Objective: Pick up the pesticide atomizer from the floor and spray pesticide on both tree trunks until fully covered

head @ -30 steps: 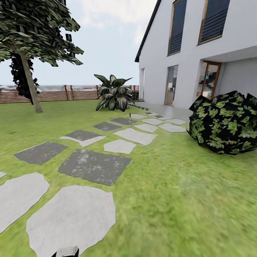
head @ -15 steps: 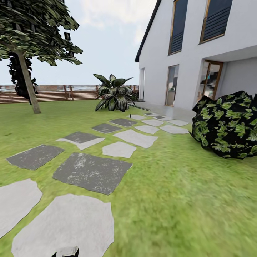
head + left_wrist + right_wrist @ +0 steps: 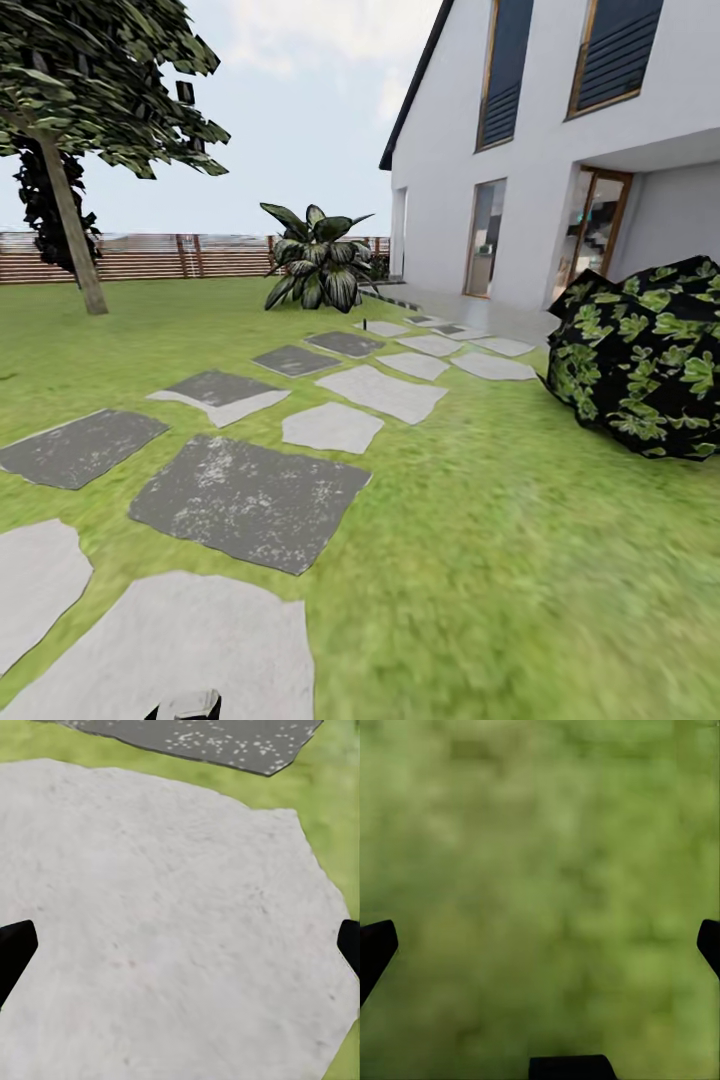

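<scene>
Searching for the pesticide atomizer seems to be the step in hand, since neither gripper holds anything and no sprayer can be made out for certain. The one candidate is a tiny dark speck (image 3: 365, 323) on the lawn (image 3: 520, 560) at the far end of the stepping-stone path (image 3: 250, 490), just short of the paving beside the house (image 3: 520, 180). It is too small to show a red top, so I cannot tell that it is the sprayer. Its long axis looks upright; which way any nozzle points cannot be read.

The left gripper (image 3: 180, 952) is spread wide with nothing between its dark fingertips (image 3: 15, 949), hanging over a pale stone slab (image 3: 165, 907). The right gripper (image 3: 540, 952) is likewise spread and bare, over blurred grass (image 3: 540, 855).

Further out, a broad-leaved palm-like plant (image 3: 318, 258) stands beyond the speck, and a dark leafy bush (image 3: 645, 360) sits at the lawn's right side by the house. A tree (image 3: 95, 75) with a leaning grey-brown trunk (image 3: 68, 220) rises at the left, before the slatted wooden fence (image 3: 170, 256). I cannot tell whether it is one of the two to be sprayed.

The next move likely calls for driving along the path toward the speck until it can be identified, then lowering one opened gripper over it.
</scene>
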